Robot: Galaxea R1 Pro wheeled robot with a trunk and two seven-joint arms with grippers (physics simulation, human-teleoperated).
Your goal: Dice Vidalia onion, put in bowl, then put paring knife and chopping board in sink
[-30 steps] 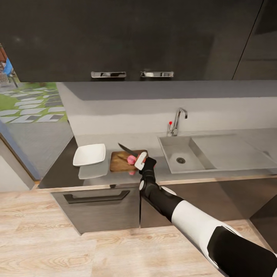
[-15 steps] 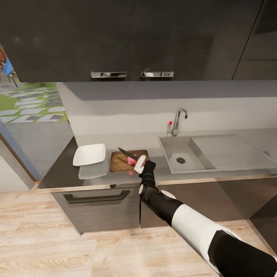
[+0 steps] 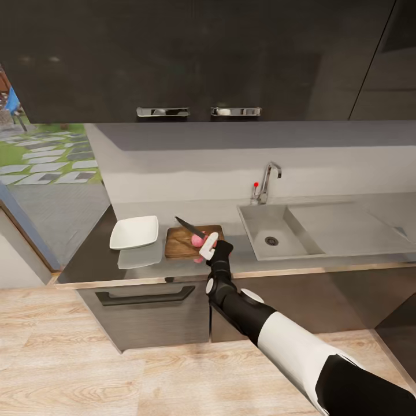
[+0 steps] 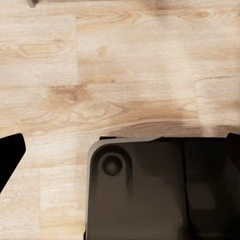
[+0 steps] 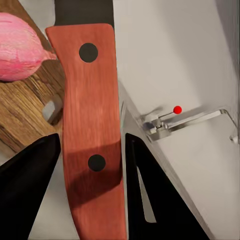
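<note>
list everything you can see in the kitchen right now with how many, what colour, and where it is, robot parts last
Vidalia onion: one, pinkish-red, on the chopping board.
Chopping board: one, brown wood, on the countertop between bowl and sink.
Paring knife: one, dark blade, reddish-brown riveted handle, over the onion.
Bowl: one, white, beside the board, away from the sink.
Sink: one, steel, set into the countertop.
Tap: one, chrome, red knob, behind the sink.
Countertop: one, grey.
Wall cabinets: dark, above.
Floor: light wood.
Right tool: black fingers, gripping the knife handle.
</note>
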